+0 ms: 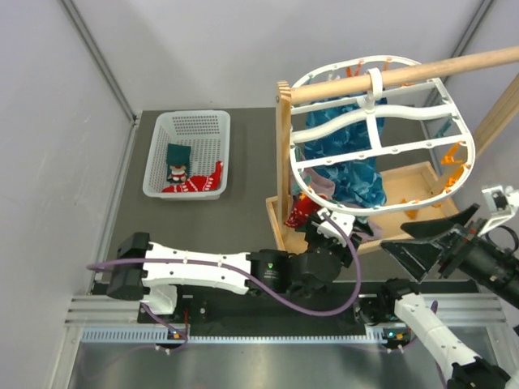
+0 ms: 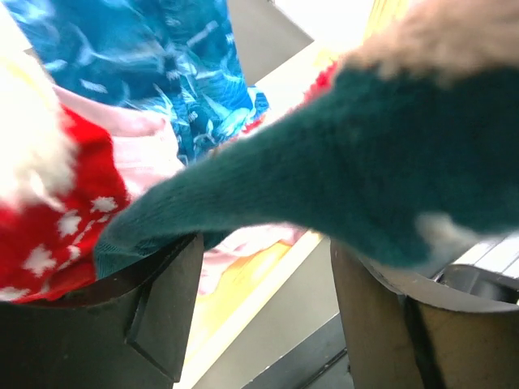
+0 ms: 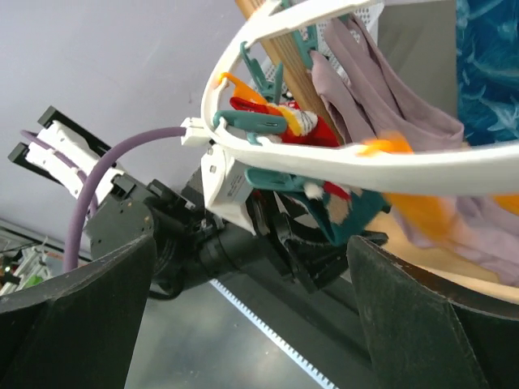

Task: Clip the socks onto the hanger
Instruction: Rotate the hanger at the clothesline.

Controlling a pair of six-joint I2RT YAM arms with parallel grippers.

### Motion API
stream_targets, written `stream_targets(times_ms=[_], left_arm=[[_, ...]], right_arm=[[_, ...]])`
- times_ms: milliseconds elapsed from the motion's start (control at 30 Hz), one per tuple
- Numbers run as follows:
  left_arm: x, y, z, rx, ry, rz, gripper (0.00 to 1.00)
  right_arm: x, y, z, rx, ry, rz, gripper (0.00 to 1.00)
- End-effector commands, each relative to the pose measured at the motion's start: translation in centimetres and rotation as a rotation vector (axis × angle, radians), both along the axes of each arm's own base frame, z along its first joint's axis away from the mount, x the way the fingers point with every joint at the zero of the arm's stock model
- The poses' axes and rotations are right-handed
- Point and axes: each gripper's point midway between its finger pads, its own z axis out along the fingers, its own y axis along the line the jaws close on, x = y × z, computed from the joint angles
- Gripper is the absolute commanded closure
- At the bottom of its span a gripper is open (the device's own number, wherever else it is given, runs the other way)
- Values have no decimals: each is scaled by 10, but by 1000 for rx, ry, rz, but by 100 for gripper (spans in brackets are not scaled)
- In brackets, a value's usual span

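The white hanger (image 1: 375, 121) hangs from a wooden rod. My left gripper (image 1: 328, 223) is under its near-left rim. In the left wrist view (image 2: 259, 251) its jaws stand apart. A dark green sock (image 2: 324, 170) lies across just above the fingertips, beside a red sock (image 2: 57, 235) with a white pattern. The right wrist view shows the green sock (image 3: 345, 212) hanging at the hanger rim (image 3: 365, 162), and the red sock (image 3: 320, 130) at a teal clip (image 3: 251, 121). My right gripper (image 1: 422, 241) is open and empty to the right; its own view (image 3: 251, 324) shows the same.
A white perforated basket (image 1: 158, 142) at the back left holds a green sock (image 1: 177, 158) and a red sock (image 1: 199, 182). A teal-blue cloth (image 1: 357, 162) and a mauve cloth (image 3: 381, 89) hang inside the hanger. The wooden stand's post (image 1: 284, 154) and tray (image 1: 422, 174) stand beneath.
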Motion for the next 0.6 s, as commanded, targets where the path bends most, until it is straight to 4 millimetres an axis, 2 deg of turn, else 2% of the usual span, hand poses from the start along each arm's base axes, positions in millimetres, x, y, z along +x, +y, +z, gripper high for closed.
stream_targets(times_ms=[0, 200, 300, 367, 400, 433, 500, 533, 567], left_arm=[[7, 16, 35, -141, 29, 32, 32], [6, 23, 35, -146, 39, 25, 32], [8, 27, 36, -154, 44, 25, 32], [9, 34, 32, -135, 51, 29, 32], [10, 36, 31, -130, 51, 33, 32], [10, 39, 34, -139, 54, 35, 32], [11, 44, 33, -139, 55, 35, 32], [10, 46, 36, -153, 59, 33, 32], [9, 47, 34, -156, 63, 26, 32]], right_arm=[[-8, -11, 2, -47, 31, -42, 0], [-17, -17, 37, -29, -24, -67, 1], [-15, -16, 45, -8, -39, -71, 7], [-11, -14, 38, 7, -24, -70, 10], [-12, -9, 45, 38, -59, -41, 10], [-3, -2, 35, 39, -31, -17, 12], [-14, 6, 35, 76, -70, 51, 12], [-5, 10, 34, 81, -88, 64, 12], [-9, 10, 34, 85, -118, 74, 11]])
